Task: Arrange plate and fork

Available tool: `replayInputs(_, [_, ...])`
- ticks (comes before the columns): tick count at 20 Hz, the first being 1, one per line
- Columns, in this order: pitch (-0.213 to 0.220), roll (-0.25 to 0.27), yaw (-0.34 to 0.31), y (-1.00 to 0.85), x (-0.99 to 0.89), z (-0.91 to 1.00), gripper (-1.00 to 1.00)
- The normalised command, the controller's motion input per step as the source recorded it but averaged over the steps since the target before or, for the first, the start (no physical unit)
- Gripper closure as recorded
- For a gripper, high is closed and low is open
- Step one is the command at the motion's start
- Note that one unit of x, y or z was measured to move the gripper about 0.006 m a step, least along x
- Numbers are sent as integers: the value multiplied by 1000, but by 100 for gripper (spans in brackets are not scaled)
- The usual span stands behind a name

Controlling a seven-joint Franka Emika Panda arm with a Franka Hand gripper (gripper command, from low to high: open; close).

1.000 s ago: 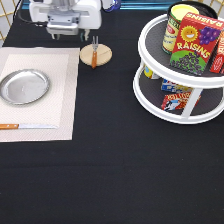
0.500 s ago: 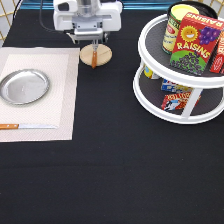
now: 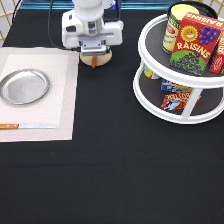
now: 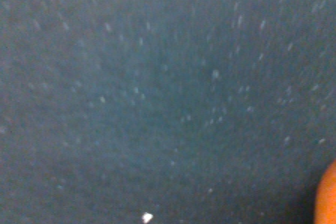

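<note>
The plate (image 3: 24, 86) is lying on the mat (image 3: 60, 120), left of and nearer than the end effector (image 3: 93, 56), with a knife (image 3: 27, 126) below. The end effector is hanging directly over the coaster (image 3: 95, 61), apparently where the fork (image 3: 93, 63) is lying mostly hidden; I cannot tell its finger state.

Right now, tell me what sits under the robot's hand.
Under the gripper, a round wooden coaster peeks out on the black table, beside the placemat. An orange-brown handle shows on it. The hand covers the rest, so nothing more shows.
</note>
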Motion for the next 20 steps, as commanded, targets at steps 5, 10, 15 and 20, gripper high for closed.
replayInputs(5, [-28, -71, 0, 75, -334, -158, -100])
replayInputs(10, [-49, -83, 0, 5, -315, -259, 100])
replayInputs(15, [-108, -145, 10, 33, -359, -447, 100])
replayInputs(20, [-149, -191, 52, 139, -292, -377, 100])
